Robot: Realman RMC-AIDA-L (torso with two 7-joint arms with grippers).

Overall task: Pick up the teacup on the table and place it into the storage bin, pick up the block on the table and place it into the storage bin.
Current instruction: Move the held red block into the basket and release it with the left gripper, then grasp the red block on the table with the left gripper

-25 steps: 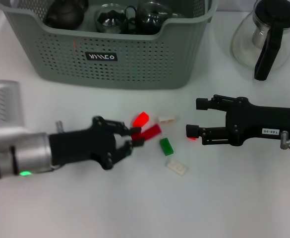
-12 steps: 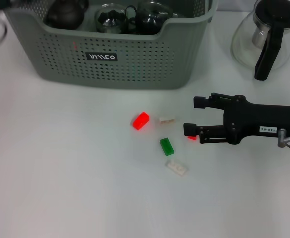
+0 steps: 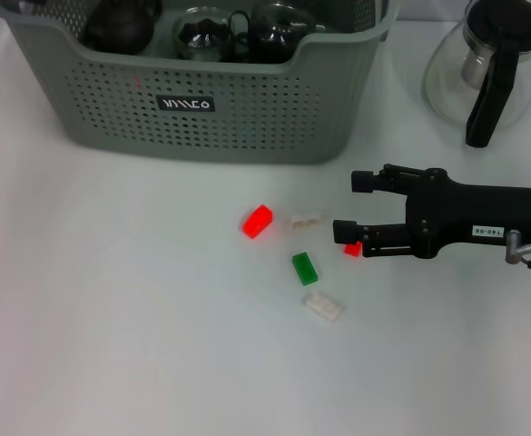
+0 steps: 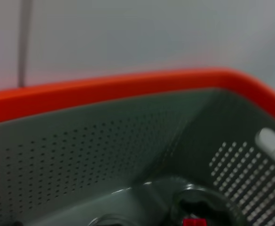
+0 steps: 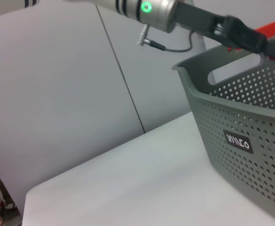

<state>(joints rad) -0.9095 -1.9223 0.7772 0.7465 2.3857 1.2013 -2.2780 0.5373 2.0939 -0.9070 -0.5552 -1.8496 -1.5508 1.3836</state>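
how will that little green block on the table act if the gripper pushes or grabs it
The green block looks like a small hard plastic brick, so probably rigid and very light. Lying flat on the smooth white table, it would likely slide rather than roll or tip. Its glossy faces may slip between the right gripper fingers.

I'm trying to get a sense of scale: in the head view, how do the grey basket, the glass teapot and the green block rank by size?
1. storage bin, largest by far
2. glass teapot
3. green block, tiny

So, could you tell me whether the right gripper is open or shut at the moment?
Open. In the head view the right gripper has its two fingers spread apart above the table, with a small red block beside the lower one.
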